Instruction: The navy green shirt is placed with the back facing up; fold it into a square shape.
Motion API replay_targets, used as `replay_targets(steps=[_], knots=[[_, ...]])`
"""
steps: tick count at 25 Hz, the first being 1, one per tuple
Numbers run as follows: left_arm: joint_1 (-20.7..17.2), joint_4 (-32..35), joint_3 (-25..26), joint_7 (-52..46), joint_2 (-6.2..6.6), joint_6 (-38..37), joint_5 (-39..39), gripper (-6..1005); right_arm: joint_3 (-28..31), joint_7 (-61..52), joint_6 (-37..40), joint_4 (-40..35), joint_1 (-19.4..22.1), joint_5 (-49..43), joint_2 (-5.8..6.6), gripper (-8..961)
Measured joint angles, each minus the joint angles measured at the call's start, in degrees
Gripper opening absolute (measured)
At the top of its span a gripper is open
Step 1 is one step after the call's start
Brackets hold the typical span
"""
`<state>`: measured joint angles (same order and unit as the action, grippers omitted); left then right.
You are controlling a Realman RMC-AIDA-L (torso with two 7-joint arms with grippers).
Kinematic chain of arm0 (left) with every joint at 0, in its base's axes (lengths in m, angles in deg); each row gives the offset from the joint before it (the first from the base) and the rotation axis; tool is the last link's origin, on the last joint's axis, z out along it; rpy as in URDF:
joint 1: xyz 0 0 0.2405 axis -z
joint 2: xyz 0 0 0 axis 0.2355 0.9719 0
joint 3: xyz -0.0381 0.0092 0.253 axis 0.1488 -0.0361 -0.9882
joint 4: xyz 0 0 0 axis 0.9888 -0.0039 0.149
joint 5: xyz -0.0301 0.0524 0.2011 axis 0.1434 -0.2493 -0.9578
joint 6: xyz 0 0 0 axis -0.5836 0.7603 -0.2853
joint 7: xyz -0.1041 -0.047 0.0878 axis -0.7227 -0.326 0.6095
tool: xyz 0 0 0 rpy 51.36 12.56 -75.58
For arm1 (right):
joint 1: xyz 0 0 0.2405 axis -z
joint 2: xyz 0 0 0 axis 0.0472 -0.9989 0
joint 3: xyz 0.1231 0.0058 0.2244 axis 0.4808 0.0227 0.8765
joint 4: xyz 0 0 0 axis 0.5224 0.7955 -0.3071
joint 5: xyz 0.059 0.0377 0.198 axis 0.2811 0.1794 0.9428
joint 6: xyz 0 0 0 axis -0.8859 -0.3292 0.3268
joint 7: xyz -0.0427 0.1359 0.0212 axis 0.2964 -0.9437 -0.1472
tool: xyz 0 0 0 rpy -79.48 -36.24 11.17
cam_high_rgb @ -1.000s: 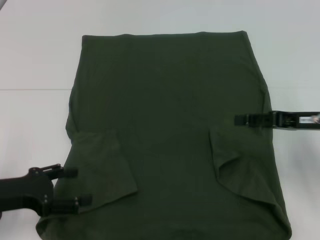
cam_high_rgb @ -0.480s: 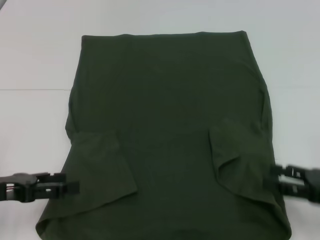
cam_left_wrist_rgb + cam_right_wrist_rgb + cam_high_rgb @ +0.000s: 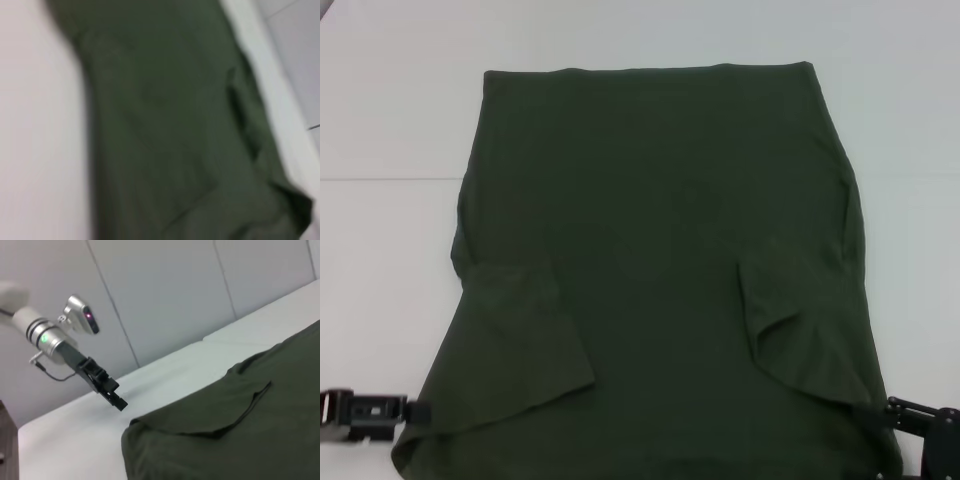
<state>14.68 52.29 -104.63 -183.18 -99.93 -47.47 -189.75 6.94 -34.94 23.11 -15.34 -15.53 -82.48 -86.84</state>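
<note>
- Navy green shirt (image 3: 660, 260) lies flat on the white table (image 3: 390, 280), plain side up, both sleeves already folded in over the body, collar end toward the robot.
- Left gripper (image 3: 415, 411): fingers just beside or touching the near left edge of the cloth; they are apart, no cloth is pinched.
- Right gripper (image 3: 880, 415): fingers at the near right corner of the shirt, tips meeting the cloth edge; they are apart too.
- Change: a second ago the left gripper sat higher along the left sleeve fold and the right gripper was well up the right side; half a second ago both were lower; now both are down at the near corners, almost level with each other.
- Shirt itself has not shifted across the three head views; left sleeve (image 3: 525, 340) and right sleeve (image 3: 800, 320) flaps lie the same.
- Right wrist view shows the left gripper (image 3: 116, 401) low over the table, just beside the shirt corner (image 3: 137, 427), not visibly lifting it.
- Left wrist view shows only shirt (image 3: 170, 130) and table (image 3: 40, 125).
- Judgement: side folds look done; the arms are lining up to take the near edge and carry it toward the far hem (image 3: 650, 70). Grasp not yet made.
</note>
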Motion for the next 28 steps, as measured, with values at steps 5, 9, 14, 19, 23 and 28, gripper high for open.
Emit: replay_targets(steps=[5,9,14,19,23,28], knots=[[0.9,0.0,0.0,-6.5,0.02,1.2,-3.7,936,-0.5,0.9,-0.6,-0.1,-0.9,-1.2,-0.12,879],[1.3,0.0,-0.6,-9.3,-0.07,3.9,-5.7,936,-0.5,2.8,-0.5,-0.4,-1.3,-2.5,-0.14,878],[2.8,-0.1,-0.9,-11.6,-0.38,5.4,-8.8,936,-0.4,5.0,-0.3,-0.6,-1.4,-3.3,-0.14,878],[3.8,-0.1,-0.9,-12.0,-0.98,6.2,-11.0,936,-0.4,5.2,-0.1,-0.6,-1.4,-3.3,-0.14,877],[4.1,-0.2,-1.6,-12.0,-1.5,7.0,-11.1,937,-0.2,5.3,-0.1,-0.6,-1.5,-3.1,-0.1,876],[4.3,-0.9,-3.2,-12.0,-1.88,8.7,-11.2,937,-0.1,5.1,0.1,-0.6,-1.8,-3.1,-0.05,876]])
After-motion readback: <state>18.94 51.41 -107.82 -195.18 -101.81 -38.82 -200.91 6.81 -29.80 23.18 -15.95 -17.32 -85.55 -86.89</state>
